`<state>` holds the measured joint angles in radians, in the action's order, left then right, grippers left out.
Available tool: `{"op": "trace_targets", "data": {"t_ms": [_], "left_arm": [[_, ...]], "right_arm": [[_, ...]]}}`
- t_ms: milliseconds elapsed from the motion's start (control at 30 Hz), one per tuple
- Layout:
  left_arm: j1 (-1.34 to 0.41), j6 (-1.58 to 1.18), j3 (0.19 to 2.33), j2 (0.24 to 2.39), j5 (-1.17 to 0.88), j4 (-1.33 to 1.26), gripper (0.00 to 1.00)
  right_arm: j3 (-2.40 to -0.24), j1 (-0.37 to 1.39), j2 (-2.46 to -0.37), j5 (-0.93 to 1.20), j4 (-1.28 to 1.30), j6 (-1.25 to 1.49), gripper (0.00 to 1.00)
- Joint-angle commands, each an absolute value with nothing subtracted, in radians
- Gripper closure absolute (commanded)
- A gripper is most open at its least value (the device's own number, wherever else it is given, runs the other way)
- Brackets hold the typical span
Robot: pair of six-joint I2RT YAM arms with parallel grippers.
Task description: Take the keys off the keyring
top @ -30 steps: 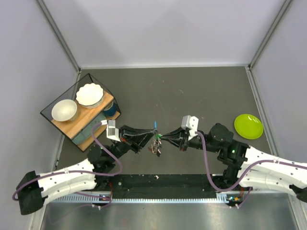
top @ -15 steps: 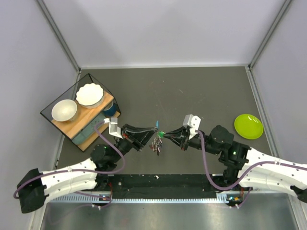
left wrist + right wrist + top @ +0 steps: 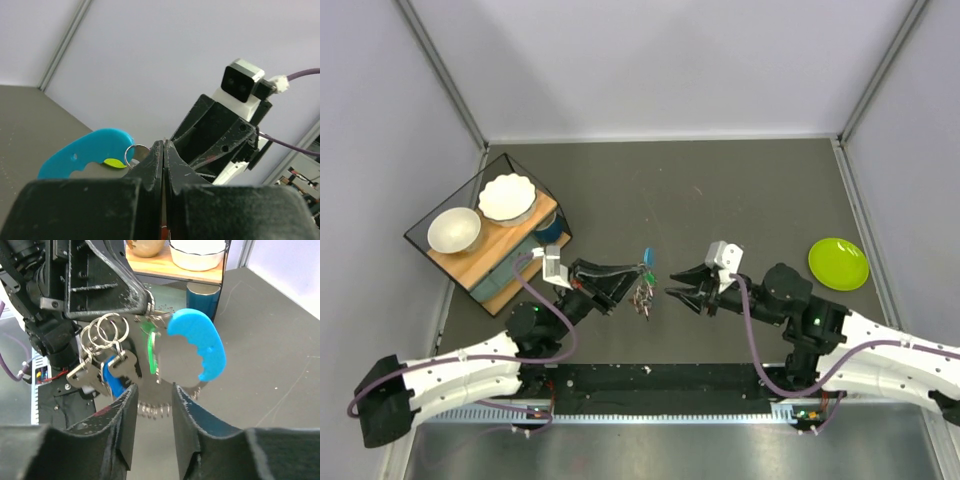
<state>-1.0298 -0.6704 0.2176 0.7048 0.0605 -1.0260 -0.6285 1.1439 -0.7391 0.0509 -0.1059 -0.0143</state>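
We see the left hand (image 3: 633,278) pressed shut on the keys (image 3: 643,292), which hang from it over the middle of the worktop (image 3: 740,190), between the two arms. In its own wrist view the two fingers (image 3: 150,175) meet with no gap. A thin sliver of metal shows in the seam, and we cannot tell whether it is a key blade or part of a ring.

Just beside the fingertips sits a small silver loop, the keyring (image 3: 126,150), touching a large cyan head (image 3: 85,155).

From the right wrist we see the bunch spread out. The cyan head is on the right, a green head (image 3: 149,357) hangs edge-on next to it, and a darker blue head (image 3: 114,382) sits lower left. Several thin silver rings overlap above the darker blue head.

The right hand (image 3: 671,284) faces the bunch from the other side with its fingers parted by a narrow gap and nothing between them. It is near the keys but apart from them.

A lime-green plate (image 3: 838,264) lies well apart at the right edge of the worktop. A wooden shelf (image 3: 490,262) with two white bowls (image 3: 506,197) stands at the left.
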Motion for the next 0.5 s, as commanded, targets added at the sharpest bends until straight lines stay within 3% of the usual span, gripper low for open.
{"op": "trace_targets", "data": {"t_ms": [0,167,467], "left_arm": [[-1.029,-0.67,0.21,0.655,-0.03,-1.138,1.0],[-1.029,-0.641,0.232,0.635,-0.166,-1.101,1.0],[-1.029,-0.607,0.255,0.623,-0.278,-1.072,1.0]], "right_arm": [[-0.673,1.158,-0.638,0.017,-0.052,-0.006,0.64],[-0.681,1.16,-0.571,0.06,-0.058,0.049,0.55],[-0.727,1.158,-0.641,0.21,-0.15,0.091,0.54]]}}
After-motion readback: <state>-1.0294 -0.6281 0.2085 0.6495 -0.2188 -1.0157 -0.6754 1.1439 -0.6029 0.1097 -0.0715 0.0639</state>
